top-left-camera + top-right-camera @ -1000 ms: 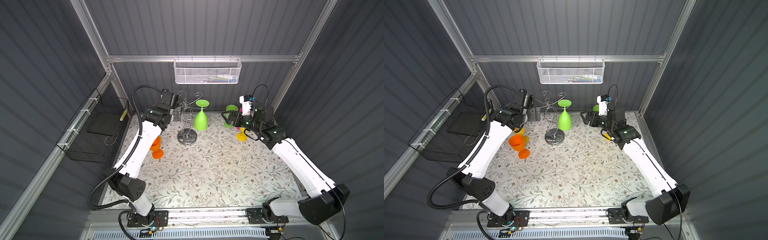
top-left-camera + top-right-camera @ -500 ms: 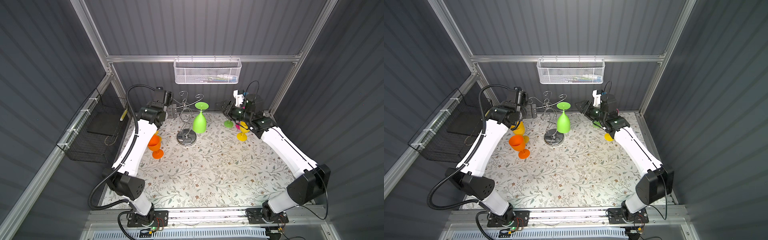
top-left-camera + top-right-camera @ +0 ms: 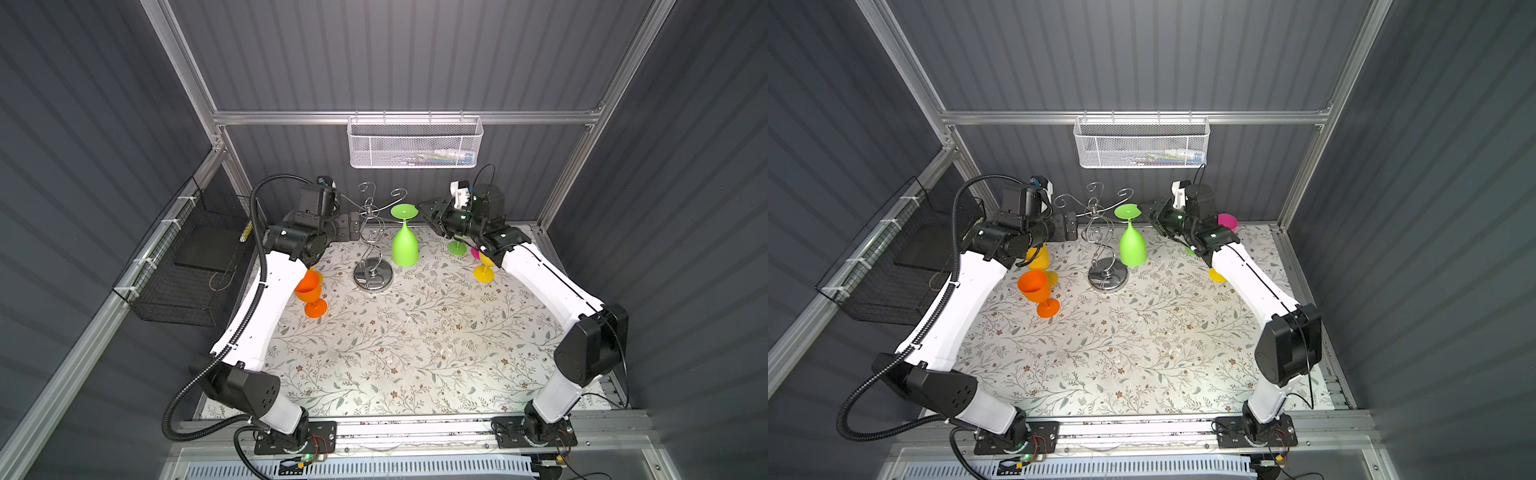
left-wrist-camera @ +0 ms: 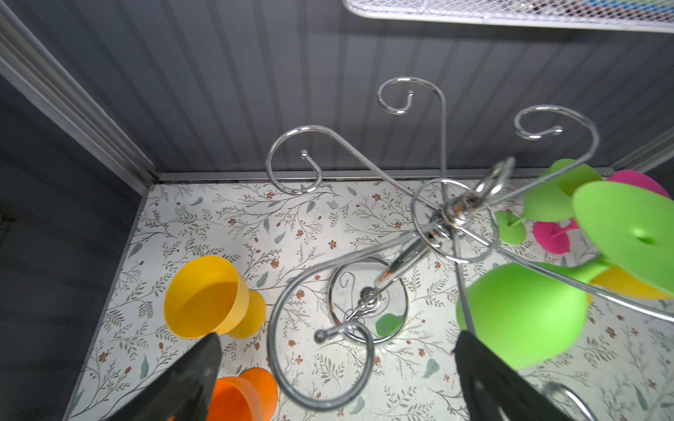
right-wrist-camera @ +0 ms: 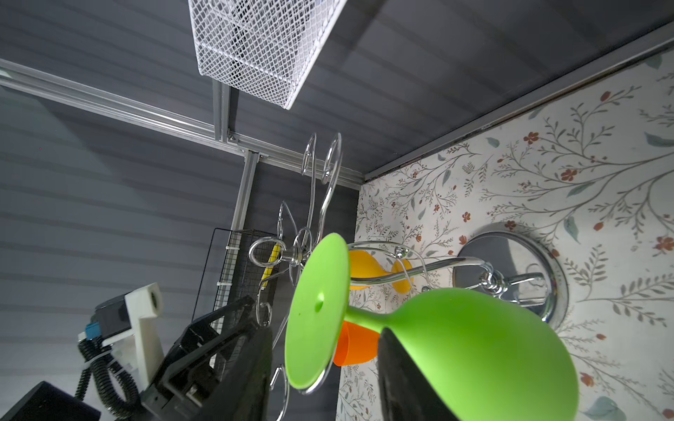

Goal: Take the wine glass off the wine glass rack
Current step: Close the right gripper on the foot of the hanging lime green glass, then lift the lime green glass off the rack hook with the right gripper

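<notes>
In a top view the upside-down lime-green plastic wine glass (image 3: pixel 404 249), stem vertical, hangs just left of the nearer right hand (image 3: pixel 428 214), whose jaws stand apart, empty.

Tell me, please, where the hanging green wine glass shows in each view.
In a top view: green wine glass hangs inverted, upper middle, right of the wine glass rack.
In a top view: the glass, same place.
Left wrist: close up, beside the rack's hub.
Right wrist: fills the foreground.
Shared landmark: the rack's shiny round base.
</notes>
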You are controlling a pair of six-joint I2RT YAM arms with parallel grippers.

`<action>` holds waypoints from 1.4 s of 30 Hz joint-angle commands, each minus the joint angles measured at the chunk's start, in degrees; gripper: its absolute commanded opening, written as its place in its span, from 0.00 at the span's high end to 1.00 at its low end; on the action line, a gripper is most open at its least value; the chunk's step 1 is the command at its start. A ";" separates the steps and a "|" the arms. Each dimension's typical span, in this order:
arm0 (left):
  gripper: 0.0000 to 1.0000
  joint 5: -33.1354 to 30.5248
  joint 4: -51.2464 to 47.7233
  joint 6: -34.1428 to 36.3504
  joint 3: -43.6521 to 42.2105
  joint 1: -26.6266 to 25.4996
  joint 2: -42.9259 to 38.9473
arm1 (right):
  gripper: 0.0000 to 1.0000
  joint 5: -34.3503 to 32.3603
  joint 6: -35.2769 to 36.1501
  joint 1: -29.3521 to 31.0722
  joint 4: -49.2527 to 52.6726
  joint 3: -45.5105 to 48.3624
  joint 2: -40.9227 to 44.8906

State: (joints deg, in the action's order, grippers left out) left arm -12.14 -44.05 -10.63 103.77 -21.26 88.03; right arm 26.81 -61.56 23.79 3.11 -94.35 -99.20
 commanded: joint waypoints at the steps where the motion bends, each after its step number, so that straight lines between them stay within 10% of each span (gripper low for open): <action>1: 0.00 5.91 2.69 2.19 -2.25 0.34 -2.43 | 0.56 0.30 -0.50 0.28 -1.14 -2.56 -0.96; 29: 0.00 13.19 18.31 8.17 -21.77 0.38 -15.81 | 0.97 -2.96 -1.11 2.10 -2.06 -4.72 -3.38; 42: 0.00 13.37 19.60 8.26 -24.66 0.34 -16.57 | 1.00 -5.48 -0.88 2.03 -3.89 -1.62 0.93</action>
State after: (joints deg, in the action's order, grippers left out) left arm 0.25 -25.80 -3.36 79.79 -21.28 72.55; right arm 22.50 -62.78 25.61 1.52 -96.82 -100.95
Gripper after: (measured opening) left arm 0.997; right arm 0.051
